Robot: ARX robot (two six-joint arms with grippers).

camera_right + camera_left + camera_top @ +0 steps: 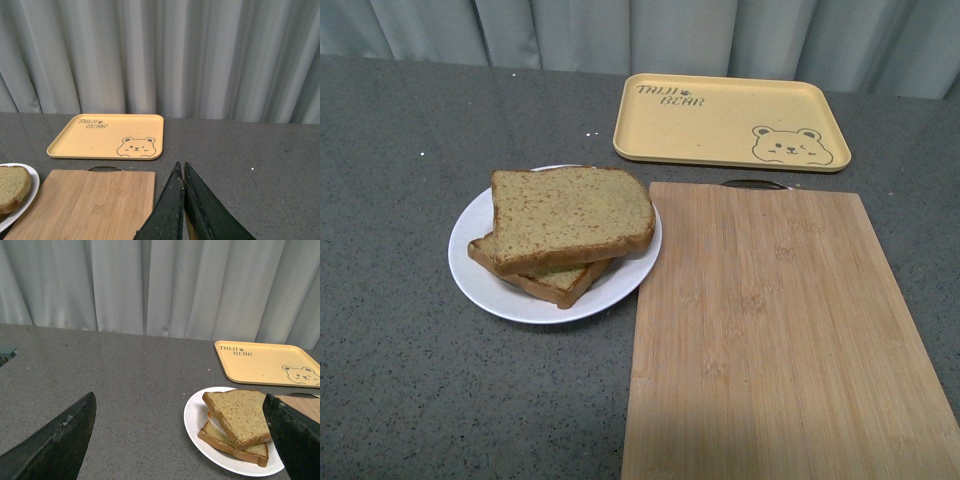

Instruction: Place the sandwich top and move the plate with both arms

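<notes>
So the sandwich top (pixel 570 215) sits skewed on the lower slice (pixel 555 285), on the plate (pixel 480 275) beside the cutting board (pixel 780 340) — stacking looks done. Left gripper (pixel 180 396) gapes wide and empty, facing the plate — presumably lining up for its rim. Right gripper (pixel 181 167) is pinched together on nothing.

Bread slices, tan-brown and speckled: two, namely the top slice (pixel 570 215) and the lower slice (pixel 545 282).
White plate (pixel 470 268), round: one.
Yellow bear tray (pixel 720 125), rectangular: one.
Bamboo cutting board (pixel 780 330): one.
Grey desk (pixel 400 380): one.
Black end effectors: two, namely the left end effector (pixel 180 397) and the right end effector (pixel 181 165), each seen in its own wrist view.
</notes>
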